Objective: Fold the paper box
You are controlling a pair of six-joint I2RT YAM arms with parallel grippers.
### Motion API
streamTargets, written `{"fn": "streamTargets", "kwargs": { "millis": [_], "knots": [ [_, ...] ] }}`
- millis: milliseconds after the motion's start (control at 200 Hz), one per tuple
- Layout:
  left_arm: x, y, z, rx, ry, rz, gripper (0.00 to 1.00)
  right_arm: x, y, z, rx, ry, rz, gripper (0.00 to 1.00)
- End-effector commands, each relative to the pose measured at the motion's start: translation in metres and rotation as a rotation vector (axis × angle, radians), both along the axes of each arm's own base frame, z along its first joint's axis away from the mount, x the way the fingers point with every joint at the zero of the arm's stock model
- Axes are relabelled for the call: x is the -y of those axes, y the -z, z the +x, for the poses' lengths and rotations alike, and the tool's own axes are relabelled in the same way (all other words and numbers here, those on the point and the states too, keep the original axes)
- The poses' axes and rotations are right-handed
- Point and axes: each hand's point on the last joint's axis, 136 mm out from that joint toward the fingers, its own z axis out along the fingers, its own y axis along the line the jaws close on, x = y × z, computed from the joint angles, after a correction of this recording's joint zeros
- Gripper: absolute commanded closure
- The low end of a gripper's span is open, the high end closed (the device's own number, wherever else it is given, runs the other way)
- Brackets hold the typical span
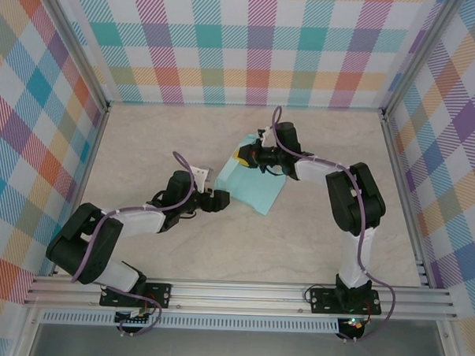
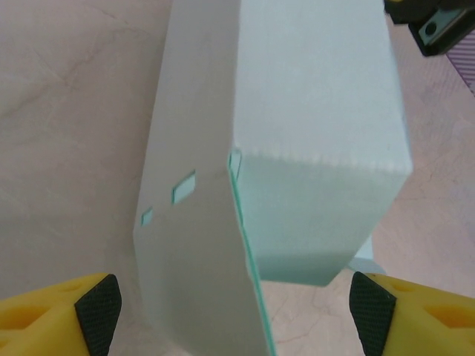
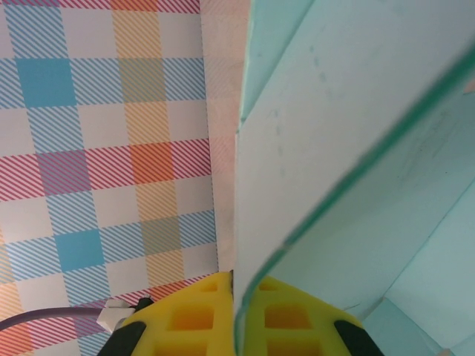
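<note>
**Part-folded, closing not yet done**

Concerns the paper box (image 1: pixel 257 187), pale mint card, lying near the middle of the pale marbled table (image 1: pixel 144 142), between the two arms and slanted to the table's edges. Looks like a flat tilted patch from above. Shows more shape from the left wrist: one panel bent down along a perforated crease into a short face, and beside it a long flap overlapping the main panel, cut with two small slots (image 2: pixel 184 187) that hold no tab. Appears from the right wrist as upright card walls meeting at a corner.

Judged on that evidence as roughly midway. Creases broken in, at least one side raised, some volume formed. Left to do: bringing the slotted flap round, seating tabs in the slots, squaring and closing the ends. Cannot tell how many walls stand, nor whether any tab is locked on the hidden side.

Gripped at the far edge by the right gripper (image 1: pixel 250 156), yellow fingers (image 3: pixel 193 322) closed on either side of a thin card wall. Met at the near-left corner by the left gripper (image 1: pixel 221 199), spread wide, black pads (image 2: pixel 96 311) well apart on either side of the card's near end and clamping nothing.

Ringed further out by plaid walls (image 1: pixel 259 45) and an aluminium frame (image 1: pixel 240 292) along the near edge.
</note>
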Motion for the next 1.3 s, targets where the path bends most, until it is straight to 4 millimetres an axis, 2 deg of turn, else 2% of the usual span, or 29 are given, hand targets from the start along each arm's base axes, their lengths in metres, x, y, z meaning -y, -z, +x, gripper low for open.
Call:
{"fn": "streamTargets", "kwargs": {
  "millis": [0,165,200,255,315,450,620,740,835,1145,1295],
  "knots": [
    [0.007,-0.009,-0.009,0.026,0.035,-0.055,0.18,0.003,0.006,-0.002,0.04,-0.031,-0.01,1.0],
    [-0.007,-0.035,-0.023,0.106,0.027,-0.036,0.14,0.005,0.01,-0.007,0.037,-0.043,-0.02,1.0],
    [-0.009,-0.04,-0.028,0.121,0.04,-0.021,0.01,0.007,0.012,-0.007,0.031,-0.041,-0.021,1.0],
    [-0.015,-0.042,-0.033,0.138,0.016,-0.004,0.0,0.006,0.012,-0.007,0.021,-0.043,-0.013,1.0],
    [-0.023,-0.037,-0.037,0.17,-0.026,0.024,0.0,0.005,0.011,-0.008,0.02,-0.056,-0.009,1.0],
    [-0.041,-0.008,-0.036,0.242,-0.087,0.113,0.0,0.004,0.008,-0.01,0.033,-0.087,-0.023,1.0],
    [-0.01,0.006,-0.028,0.213,0.072,0.149,0.0,0.003,0.006,-0.012,0.029,-0.107,-0.018,1.0],
    [-0.007,-0.001,-0.018,0.29,0.054,0.136,0.0,0.006,0.008,-0.015,0.028,-0.106,-0.027,1.0],
    [0.003,-0.008,-0.016,0.317,0.097,0.113,0.0,0.007,0.01,-0.018,0.02,-0.103,-0.017,1.0],
    [0.022,-0.007,-0.01,0.319,0.12,0.1,0.08,0.011,0.021,-0.024,-0.006,-0.071,-0.003,1.0],
    [0.021,-0.009,-0.004,0.322,0.083,0.109,0.12,0.012,0.018,-0.021,-0.013,-0.034,0.016,1.0]
  ]
}}
